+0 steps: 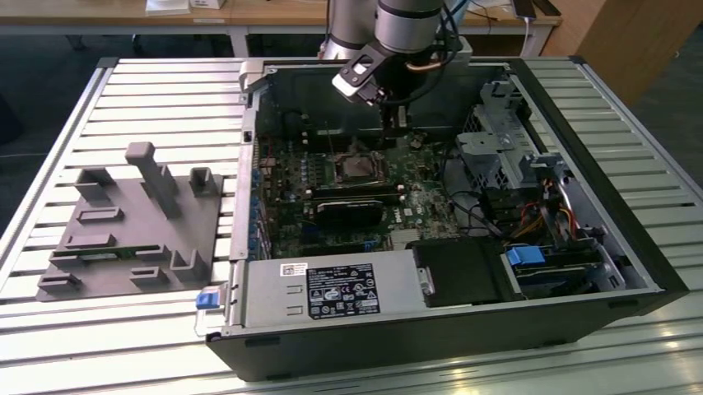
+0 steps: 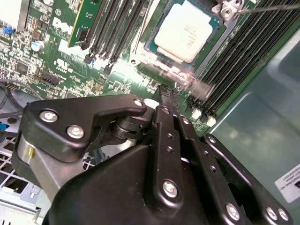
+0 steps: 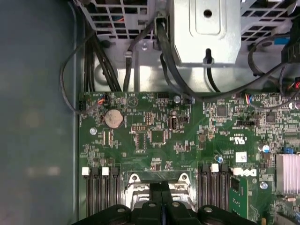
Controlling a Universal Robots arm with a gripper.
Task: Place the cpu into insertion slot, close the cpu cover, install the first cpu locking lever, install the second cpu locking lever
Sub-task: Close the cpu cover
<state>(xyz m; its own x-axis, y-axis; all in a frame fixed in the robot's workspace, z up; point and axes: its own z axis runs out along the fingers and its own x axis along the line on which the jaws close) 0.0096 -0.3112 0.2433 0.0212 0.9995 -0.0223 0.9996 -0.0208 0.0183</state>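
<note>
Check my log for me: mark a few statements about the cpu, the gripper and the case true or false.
1. The cpu sits in the insertion slot. True.
2. The gripper holds the cpu. False: the cpu lies in the slot, apart from the gripper.
3. The grey fixture lies at the exterior view's right of the computer case. False: it lies at the case's left.
4. The computer case lies open. True.

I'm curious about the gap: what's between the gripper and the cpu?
In the second wrist view, a blurred silvery metal edge on the green board lies between gripper and cpu.
</note>
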